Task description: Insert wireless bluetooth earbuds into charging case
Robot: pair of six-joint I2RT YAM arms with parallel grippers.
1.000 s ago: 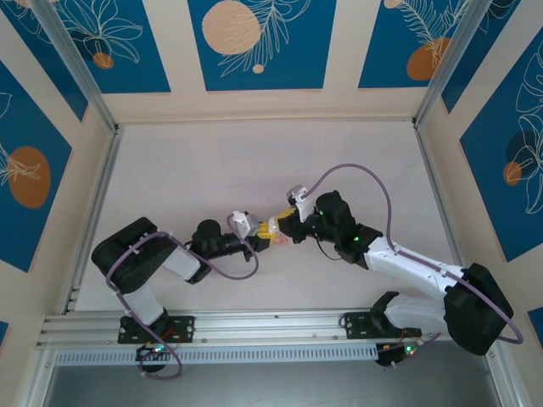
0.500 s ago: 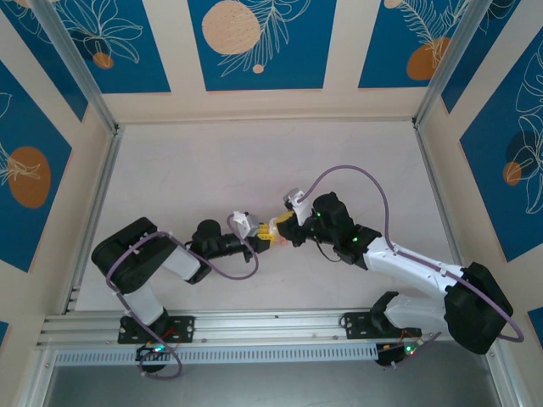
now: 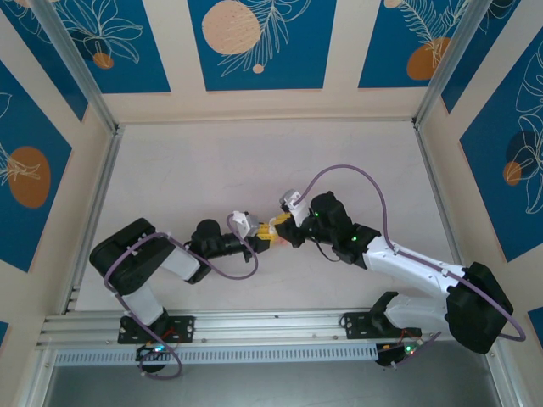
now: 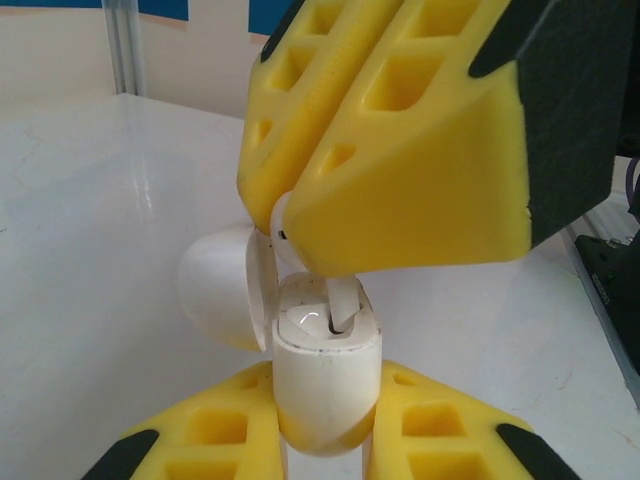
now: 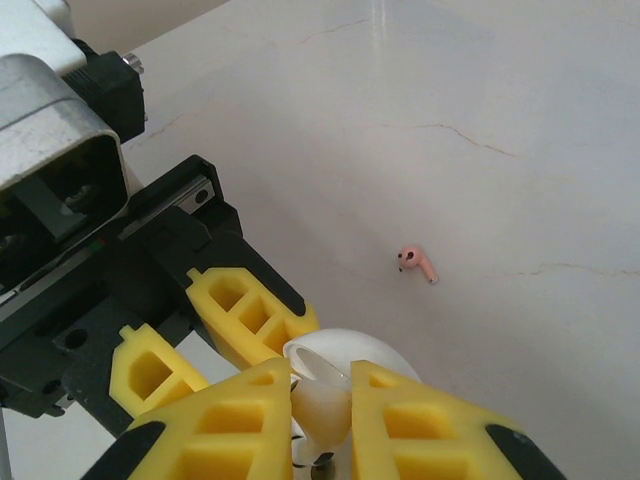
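Between the right claw's [image 5: 322, 390] yellow fingers sits one earbud [image 4: 342, 300], pinched by its head. Its stem points down, with the tip just inside a well of the charging case [image 4: 325, 370] directly beneath. Below that, the left claw [image 4: 325, 410] is clamped on the case's lower half and holds it upright, mouth toward the right claw. The hinged lid [image 4: 222, 285] is swung open to one side, close by the right claw's fingers.

To finish this insertion well, I judge the right claw should travel straight down along the stem's line, slowly and without twist. It should let go only once the head is seated. The left claw need only hold firm so the case cannot tip or slip. The likely risk is the stem catching the well's rim and levering the bud askew.

Farther out from the right claw, the second earbud [image 5: 417, 263] lies on the pale bench [image 5: 520, 110]. It is pink, on its side, well apart from both claws and not yet fetched.

No brand, label or writing can be read on the case, the earbuds or the claws.
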